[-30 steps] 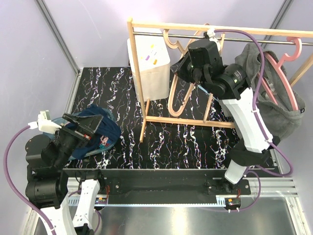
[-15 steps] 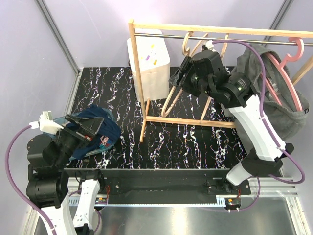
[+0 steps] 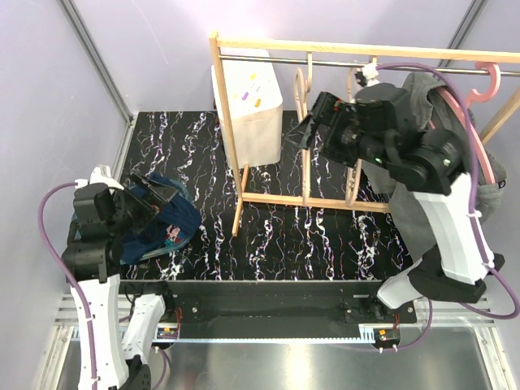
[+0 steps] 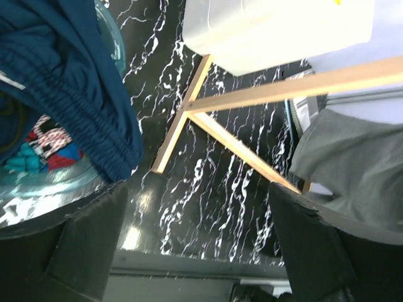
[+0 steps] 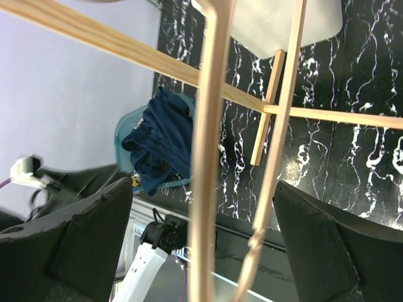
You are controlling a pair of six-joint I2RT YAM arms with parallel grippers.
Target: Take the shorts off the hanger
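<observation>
Grey shorts (image 4: 352,157) at the rack (image 3: 325,44) end; both jaws wide apart, right ones astride a wooden hanger (image 5: 204,157).

- Left gripper (image 3: 150,193): left-centre of top view, arm folded low at the lower left, fingers spread wide.
- Right gripper (image 3: 311,128): upper centre, arm reaching up from the lower right, fingers spread wide.

Open tabletop (image 3: 309,244) lies near centre, between the basin (image 4: 115,41) at near left and the wooden rack (image 3: 227,122). Two bare wooden hangers (image 3: 305,175) dangle mid-rail. The white bin (image 3: 248,106) blocks the far left, and grey shorts (image 3: 416,93) crowd the right end.
</observation>
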